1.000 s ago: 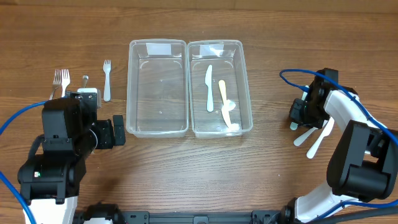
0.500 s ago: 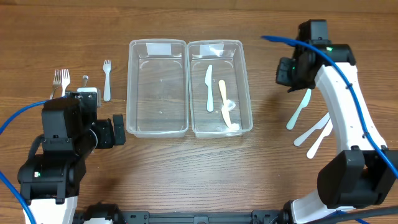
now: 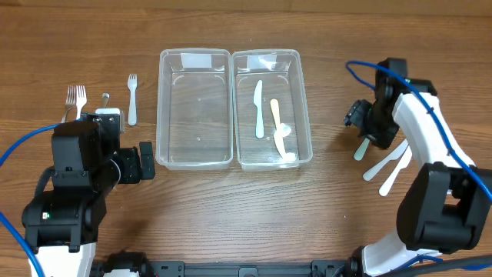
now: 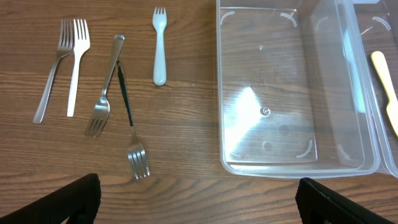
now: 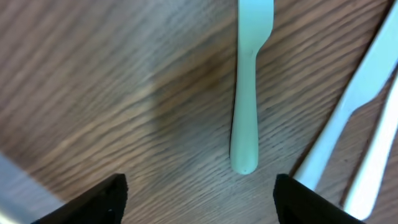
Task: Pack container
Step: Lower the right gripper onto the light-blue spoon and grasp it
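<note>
Two clear plastic containers stand side by side. The left container (image 3: 194, 54) (image 4: 292, 163) is empty, and the right container (image 3: 304, 85) holds a pale knife (image 3: 258, 108) and a cream utensil (image 3: 277, 129). My right gripper (image 3: 364, 129) (image 5: 199, 205) is open low over the table. The end of a pale green utensil's handle (image 3: 360, 149) (image 5: 245, 118) lies just ahead of its jaws, untouched. My left gripper (image 3: 146, 161) (image 4: 199, 199) is open over bare wood, near the empty container's front left corner.
Two white plastic utensils (image 3: 390, 166) (image 5: 360, 112) lie right of the green one. Left of the containers are a small white fork (image 3: 132, 98) (image 4: 160, 46), a metal and white fork pair (image 3: 74, 98) (image 4: 65, 62) and two more metal forks (image 4: 118, 106).
The right arm swung toward the far side, then came back down over the pale green utensil. Its jaws, shut before, now stand open. The left arm has not moved.
</note>
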Action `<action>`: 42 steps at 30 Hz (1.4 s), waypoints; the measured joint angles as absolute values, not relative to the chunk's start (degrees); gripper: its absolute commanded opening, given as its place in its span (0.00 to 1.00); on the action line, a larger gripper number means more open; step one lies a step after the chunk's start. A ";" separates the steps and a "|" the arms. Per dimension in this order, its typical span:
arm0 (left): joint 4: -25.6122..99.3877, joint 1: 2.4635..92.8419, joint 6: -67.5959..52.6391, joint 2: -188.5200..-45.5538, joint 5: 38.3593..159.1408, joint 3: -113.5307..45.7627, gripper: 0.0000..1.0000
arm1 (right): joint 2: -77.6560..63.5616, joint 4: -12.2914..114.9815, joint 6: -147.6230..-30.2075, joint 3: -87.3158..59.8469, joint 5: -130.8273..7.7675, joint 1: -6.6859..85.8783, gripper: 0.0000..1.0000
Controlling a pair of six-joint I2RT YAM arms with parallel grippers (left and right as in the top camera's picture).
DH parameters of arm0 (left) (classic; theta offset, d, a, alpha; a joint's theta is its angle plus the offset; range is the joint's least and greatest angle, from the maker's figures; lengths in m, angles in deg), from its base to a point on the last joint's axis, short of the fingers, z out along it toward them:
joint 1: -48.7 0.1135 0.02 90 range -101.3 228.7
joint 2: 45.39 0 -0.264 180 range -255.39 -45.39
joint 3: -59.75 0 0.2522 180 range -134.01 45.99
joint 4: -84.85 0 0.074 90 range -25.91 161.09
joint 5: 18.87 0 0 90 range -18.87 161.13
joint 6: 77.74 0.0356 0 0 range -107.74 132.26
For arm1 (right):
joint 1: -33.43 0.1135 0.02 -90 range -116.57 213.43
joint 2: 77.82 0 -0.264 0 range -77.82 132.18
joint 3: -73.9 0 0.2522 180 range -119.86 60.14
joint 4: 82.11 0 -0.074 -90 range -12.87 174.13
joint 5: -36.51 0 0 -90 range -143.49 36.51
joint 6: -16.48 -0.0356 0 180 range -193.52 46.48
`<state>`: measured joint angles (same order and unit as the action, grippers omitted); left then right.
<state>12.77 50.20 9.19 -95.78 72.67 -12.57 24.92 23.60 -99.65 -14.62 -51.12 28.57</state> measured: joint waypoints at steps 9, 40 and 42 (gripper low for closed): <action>12.51 50.20 9.19 -95.78 72.67 -12.57 1.00 | 25.01 30.81 -100.02 -7.67 -49.96 28.55 0.82; 12.44 50.20 9.19 -95.78 72.70 -12.57 1.00 | 29.53 34.48 -95.78 -4.37 -50.31 24.68 0.65; 12.44 50.20 9.19 -95.78 72.67 -12.57 1.00 | 29.60 34.59 -95.91 -4.43 -50.52 24.68 0.58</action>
